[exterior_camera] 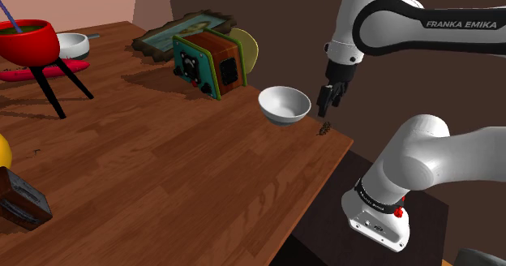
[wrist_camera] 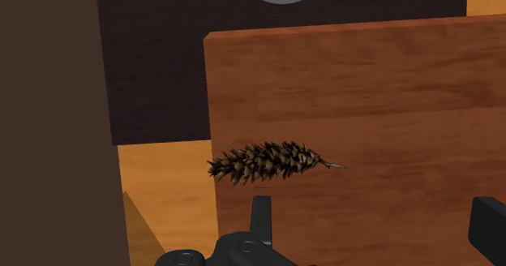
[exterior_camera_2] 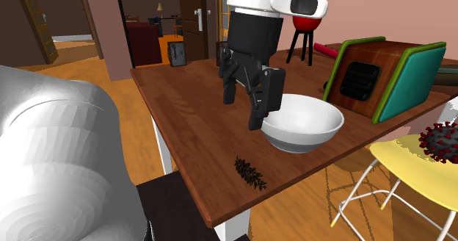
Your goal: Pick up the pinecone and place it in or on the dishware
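A dark brown, long pinecone (exterior_camera: pixel 325 127) lies flat on the wooden table, close to its edge (exterior_camera_2: pixel 249 173). A white bowl (exterior_camera: pixel 285 105) stands upright beside it, a short way further in on the table (exterior_camera_2: pixel 302 138). My black gripper (exterior_camera: pixel 327 106) hangs above the pinecone and next to the bowl, touching neither. In the second exterior view the gripper (exterior_camera_2: pixel 244 112) is well above the table top. In the wrist view the pinecone (wrist_camera: pixel 263 160) lies just ahead of the gripper (wrist_camera: pixel 373 224), nearer one finger, and the fingers stand wide apart with nothing between them.
A green and brown box (exterior_camera: pixel 207 62) stands behind the bowl, with a framed picture (exterior_camera: pixel 174 31) beyond it. A red pot on black legs (exterior_camera: pixel 28 41) is at the far left. A yellow chair (exterior_camera_2: pixel 418 166) stands off the table's edge. The table edge runs right by the pinecone.
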Controlling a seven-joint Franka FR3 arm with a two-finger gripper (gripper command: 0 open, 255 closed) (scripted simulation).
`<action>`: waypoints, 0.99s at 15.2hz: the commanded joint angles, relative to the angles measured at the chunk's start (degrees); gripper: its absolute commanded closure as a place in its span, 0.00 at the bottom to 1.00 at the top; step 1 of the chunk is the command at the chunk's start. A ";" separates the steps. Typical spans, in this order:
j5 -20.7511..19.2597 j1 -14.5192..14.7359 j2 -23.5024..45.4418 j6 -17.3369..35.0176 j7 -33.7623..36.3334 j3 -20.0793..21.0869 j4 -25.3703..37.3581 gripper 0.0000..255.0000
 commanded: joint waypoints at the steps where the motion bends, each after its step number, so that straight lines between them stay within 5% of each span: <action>1: 0.29 -0.21 -1.72 0.87 0.31 -0.09 -2.59 0.00; 15: 0.48 -0.11 -2.13 5.68 0.30 0.09 -7.81 0.00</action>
